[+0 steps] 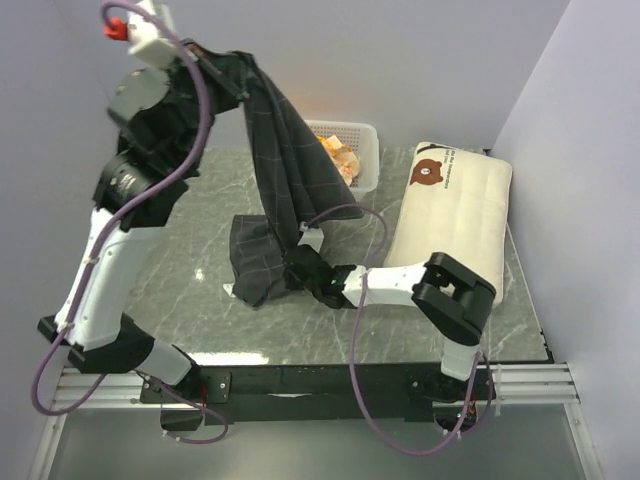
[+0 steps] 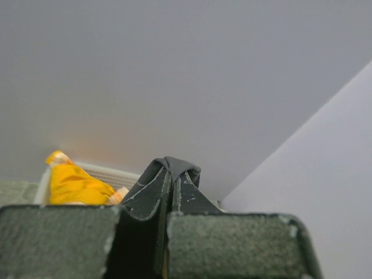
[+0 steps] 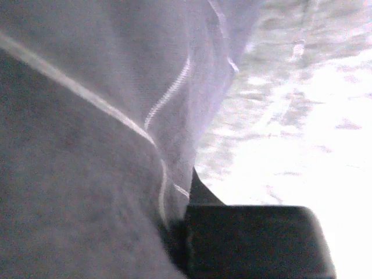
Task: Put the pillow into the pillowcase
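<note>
Grey marble table: left gripper pinches the pillowcase aloft; right gripper against it (jaws shut).

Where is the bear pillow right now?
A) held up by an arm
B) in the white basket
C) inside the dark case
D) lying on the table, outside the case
D: the pillow lies bare on the table, right of the hanging pillowcase.
</note>
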`<state>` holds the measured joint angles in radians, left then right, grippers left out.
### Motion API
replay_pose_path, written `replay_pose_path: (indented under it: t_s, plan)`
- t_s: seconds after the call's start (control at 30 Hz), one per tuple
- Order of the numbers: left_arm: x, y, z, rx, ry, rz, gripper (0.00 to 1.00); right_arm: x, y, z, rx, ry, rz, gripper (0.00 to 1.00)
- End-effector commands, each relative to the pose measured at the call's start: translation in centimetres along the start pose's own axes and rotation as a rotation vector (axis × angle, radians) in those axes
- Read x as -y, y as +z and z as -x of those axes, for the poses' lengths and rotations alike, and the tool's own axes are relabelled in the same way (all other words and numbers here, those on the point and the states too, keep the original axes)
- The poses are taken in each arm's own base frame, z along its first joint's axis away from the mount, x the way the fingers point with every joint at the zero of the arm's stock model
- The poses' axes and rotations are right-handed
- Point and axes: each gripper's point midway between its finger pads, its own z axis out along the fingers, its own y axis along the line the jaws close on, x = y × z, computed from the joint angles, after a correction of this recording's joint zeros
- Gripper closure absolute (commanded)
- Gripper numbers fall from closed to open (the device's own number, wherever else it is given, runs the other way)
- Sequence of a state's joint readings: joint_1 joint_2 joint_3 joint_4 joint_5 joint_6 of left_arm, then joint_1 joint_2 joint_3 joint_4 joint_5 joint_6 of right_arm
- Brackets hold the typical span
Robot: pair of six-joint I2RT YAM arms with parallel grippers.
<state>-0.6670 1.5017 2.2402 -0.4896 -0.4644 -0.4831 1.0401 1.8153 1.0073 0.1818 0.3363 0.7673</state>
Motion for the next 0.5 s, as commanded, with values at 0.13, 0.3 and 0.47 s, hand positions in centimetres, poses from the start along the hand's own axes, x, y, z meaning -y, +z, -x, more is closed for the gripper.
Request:
replay_pose_path:
  t_s: [0.13, 0.3, 0.47]
  plan:
    - [-7.2, -6.8, 13.2, 0.333, 0.033, 0.236, 0.99, 2.6, -11.9, 7.1, 0.087, -0.182, -0.063, 1.0]
    - [-11.1, -10.9, 15.8, 0.43, 0.089, 0.429, 0.99, 5.6, -22.1, 13.8, 0.227, -0.184, -0.097, 1.0]
    - [-12.8, -14.1, 17.1, 0.478, 0.109, 0.51, 0.99, 5.7, -26.6, 18.8, 0.318, -0.2, -0.033, 1.0]
